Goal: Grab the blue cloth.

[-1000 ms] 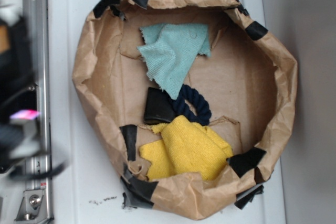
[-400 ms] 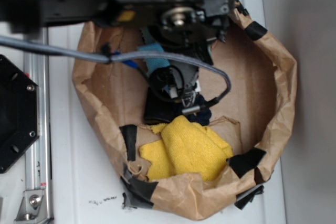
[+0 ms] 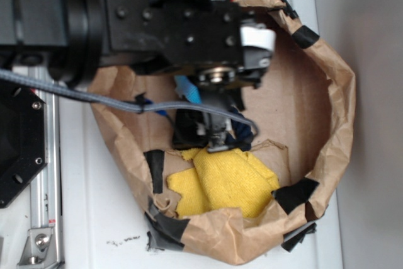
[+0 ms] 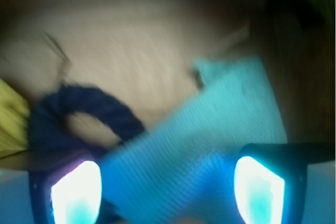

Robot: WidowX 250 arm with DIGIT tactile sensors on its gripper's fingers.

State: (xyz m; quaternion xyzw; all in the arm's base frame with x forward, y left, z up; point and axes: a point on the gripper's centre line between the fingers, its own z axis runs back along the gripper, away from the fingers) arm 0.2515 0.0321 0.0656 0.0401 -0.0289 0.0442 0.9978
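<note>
Wrist view (blurry) shows my gripper [image 4: 168, 190] spread wide, empty, the blue cloth [image 4: 210, 135] between its fingers [image 4: 76, 192], rope loop [image 4: 84, 116] left.

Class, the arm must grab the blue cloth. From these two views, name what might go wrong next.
The navy rope lies right beside the blue cloth, so the open gripper may pinch it too. The crumpled paper wall stands close around the arm and might snag. The wrist view is blurred, so aim is uncertain.
</note>
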